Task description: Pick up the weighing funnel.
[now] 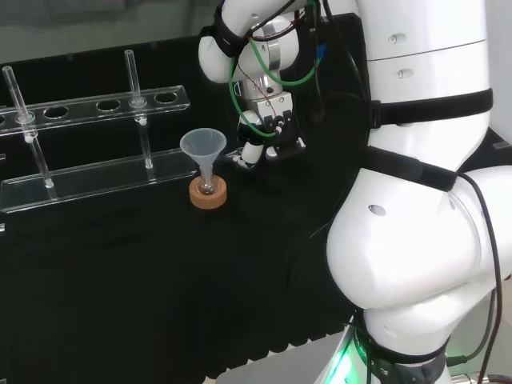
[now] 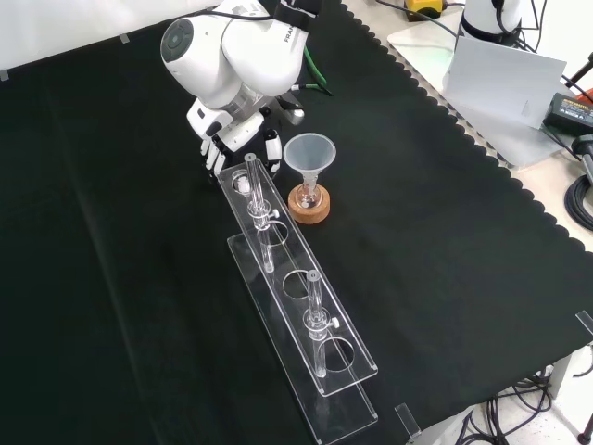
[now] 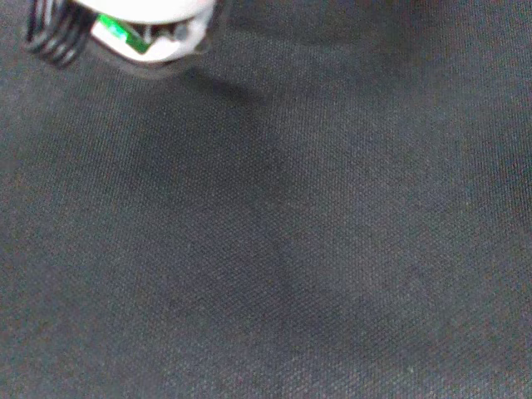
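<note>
My hand [image 1: 268, 132] hangs low over the black cloth, just right of the funnel [image 1: 204, 148] in the head view. Its fingers [image 2: 212, 154] point down toward the cloth, spread and relaxed, and I see nothing held between them. In the front view the hand [image 2: 236, 137] sits under the arm's white link [image 2: 232, 51], at the far end of the clear rack [image 2: 301, 306]. The wrist view shows bare cloth close below, with a white part of the hand [image 3: 145, 25] at its edge.
The funnel [image 2: 309, 153] stands mouth up in a small flask on a cork ring [image 2: 309, 206], close beside the hand. The clear rack [image 1: 96, 172] holds two upright glass tubes [image 2: 259, 213] [image 2: 317, 320]. The cloth's scalloped edge [image 2: 463, 139] runs along the right of the front view.
</note>
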Tool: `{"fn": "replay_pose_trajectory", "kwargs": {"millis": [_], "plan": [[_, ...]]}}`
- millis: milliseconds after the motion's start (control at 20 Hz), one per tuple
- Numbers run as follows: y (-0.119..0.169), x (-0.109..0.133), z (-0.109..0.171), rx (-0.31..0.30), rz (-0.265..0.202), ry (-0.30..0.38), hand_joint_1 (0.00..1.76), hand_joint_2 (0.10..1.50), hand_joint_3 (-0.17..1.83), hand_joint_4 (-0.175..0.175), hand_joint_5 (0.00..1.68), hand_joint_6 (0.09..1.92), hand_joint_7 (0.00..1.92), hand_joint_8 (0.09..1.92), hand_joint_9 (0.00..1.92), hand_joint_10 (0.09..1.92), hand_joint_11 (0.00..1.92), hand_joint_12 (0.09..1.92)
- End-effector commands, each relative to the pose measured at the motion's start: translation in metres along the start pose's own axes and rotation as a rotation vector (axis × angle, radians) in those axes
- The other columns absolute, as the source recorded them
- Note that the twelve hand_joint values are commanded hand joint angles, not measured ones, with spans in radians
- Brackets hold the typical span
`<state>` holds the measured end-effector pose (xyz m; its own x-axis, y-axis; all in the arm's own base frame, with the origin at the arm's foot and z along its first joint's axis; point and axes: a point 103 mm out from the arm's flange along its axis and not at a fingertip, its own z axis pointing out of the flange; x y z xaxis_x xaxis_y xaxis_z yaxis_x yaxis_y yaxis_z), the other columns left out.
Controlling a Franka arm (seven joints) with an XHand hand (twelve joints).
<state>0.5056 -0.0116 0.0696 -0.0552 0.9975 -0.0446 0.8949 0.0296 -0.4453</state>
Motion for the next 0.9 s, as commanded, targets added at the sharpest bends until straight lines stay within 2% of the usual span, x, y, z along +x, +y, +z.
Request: {"fn": "replay_pose_trajectory", "kwargs": {"millis": [50, 750, 900], "plan": [[0.0033, 0.0005, 0.0001, -0.005, -0.01, -0.004, 0.93, 0.58, 0.63, -0.043, 0.61, 0.71, 0.45, 0.7, 0.75, 0.53, 0.53, 1.27], [0.0069, 0.0018, 0.0038, 0.004, -0.004, -0.021, 0.93, 0.58, 0.64, -0.044, 0.6, 0.74, 0.45, 0.71, 0.75, 0.53, 0.53, 1.26], [0.0089, 0.0013, 0.0039, 0.004, 0.002, -0.018, 0.93, 0.59, 0.64, -0.036, 0.65, 0.76, 0.45, 0.71, 0.76, 0.53, 0.53, 1.27]]}}
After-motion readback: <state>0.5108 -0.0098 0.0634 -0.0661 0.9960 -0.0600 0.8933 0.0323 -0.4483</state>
